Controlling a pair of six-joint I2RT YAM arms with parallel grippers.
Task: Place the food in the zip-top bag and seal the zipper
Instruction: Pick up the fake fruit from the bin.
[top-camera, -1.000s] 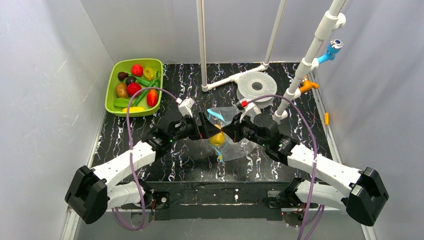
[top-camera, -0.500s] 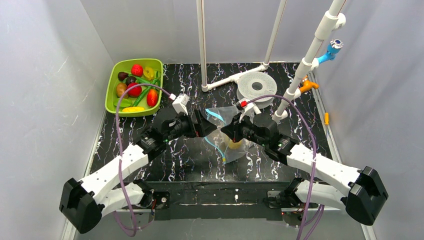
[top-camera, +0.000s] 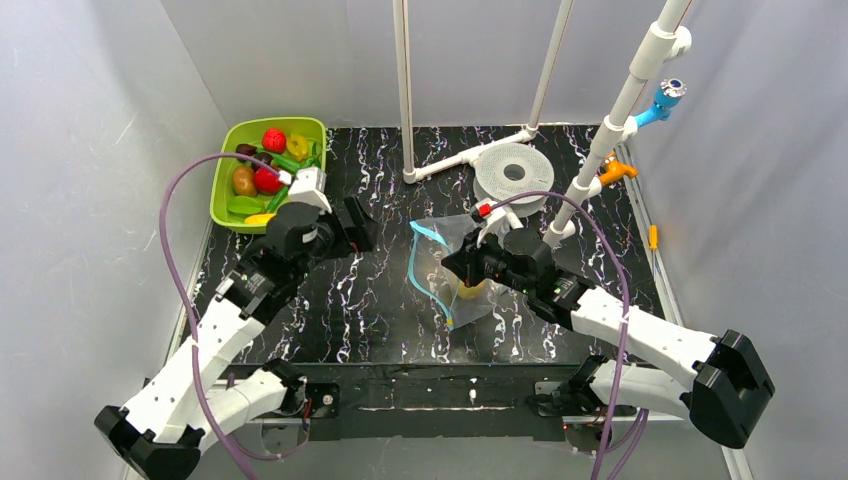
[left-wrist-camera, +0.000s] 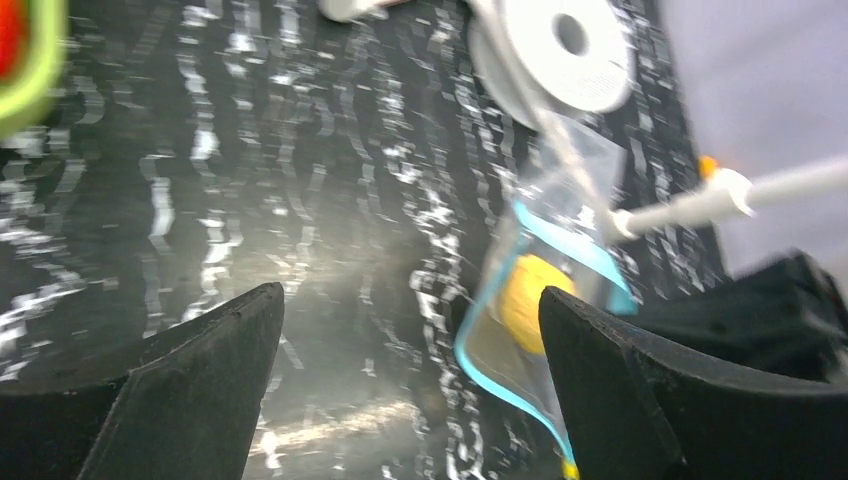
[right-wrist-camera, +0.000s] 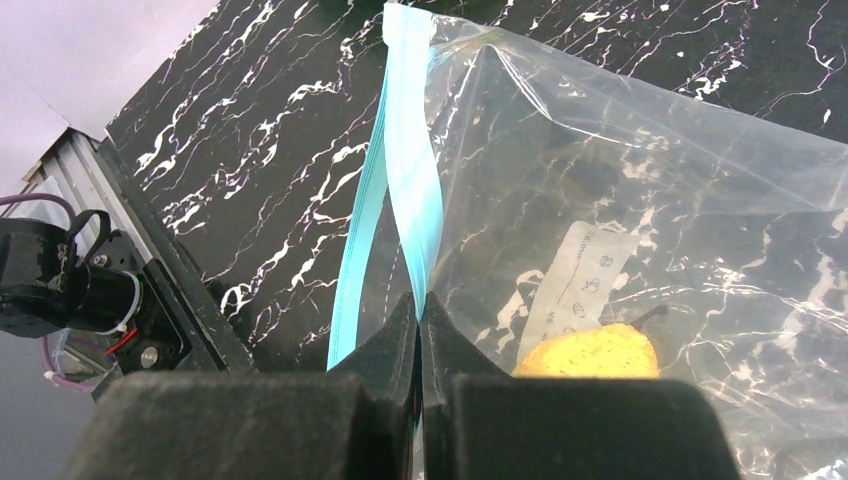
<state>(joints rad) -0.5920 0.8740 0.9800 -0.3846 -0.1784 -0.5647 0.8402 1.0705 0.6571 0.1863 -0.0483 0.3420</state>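
Note:
The clear zip-top bag (top-camera: 478, 262) sits mid-table with its mouth open toward the left. A yellow pear-like food (top-camera: 470, 290) lies inside it, next to the white label (right-wrist-camera: 582, 275). My right gripper (top-camera: 452, 268) is shut on one side of the light-blue zipper (right-wrist-camera: 410, 190), its pads (right-wrist-camera: 400, 335) pinching the strip; the other side curves loose. My left gripper (top-camera: 358, 228) stands open and empty, left of the bag and near the tray. In the left wrist view the bag (left-wrist-camera: 570, 215) and the food (left-wrist-camera: 525, 298) show past my right fingertip (left-wrist-camera: 620, 380), apart from it.
A lime-green tray (top-camera: 222, 190) with several toy fruits and vegetables is at the back left. A white spool (top-camera: 513, 172) and white pipes (top-camera: 404, 90) stand behind the bag. Orange and blue clips (top-camera: 615, 170) hang at the right edge.
My left gripper stayed open, left the yellow food in the bag and pulled back left toward the tray. The right gripper kept its hold on the zipper.

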